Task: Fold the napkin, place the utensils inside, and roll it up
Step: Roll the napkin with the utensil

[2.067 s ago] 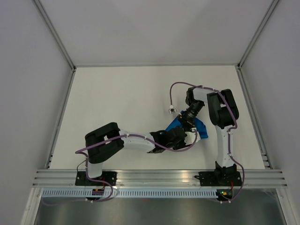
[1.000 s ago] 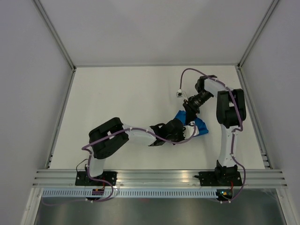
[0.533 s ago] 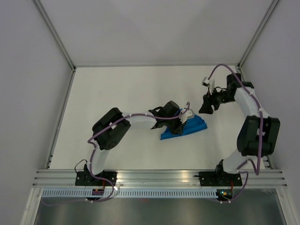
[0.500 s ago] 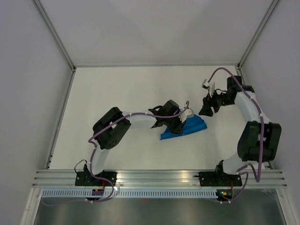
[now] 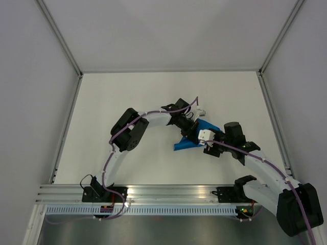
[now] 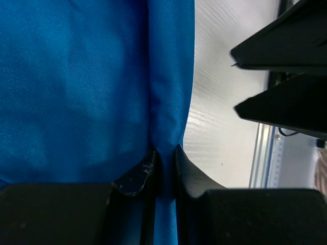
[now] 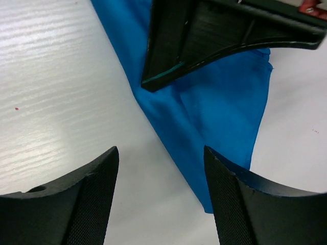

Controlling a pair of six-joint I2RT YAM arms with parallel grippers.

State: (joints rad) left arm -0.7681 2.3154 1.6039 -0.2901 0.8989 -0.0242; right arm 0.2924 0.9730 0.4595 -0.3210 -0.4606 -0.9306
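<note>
Tension matters: my left gripper (image 6: 163, 154) pinches a napkin (image 6: 76, 76) ridge, nearly shut, so I should pull evenly. My right gripper (image 7: 159, 158) gapes empty above its edge.

napkin (image 5: 185, 144) on table (image 5: 127, 99), right of centre

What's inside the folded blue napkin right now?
Of the napkin only its outer blue cloth shows. The left gripper pinches one fold, and the right gripper hovers open over its edge. Anything wrapped inside is covered by the layers, so no utensil can be seen.
</note>
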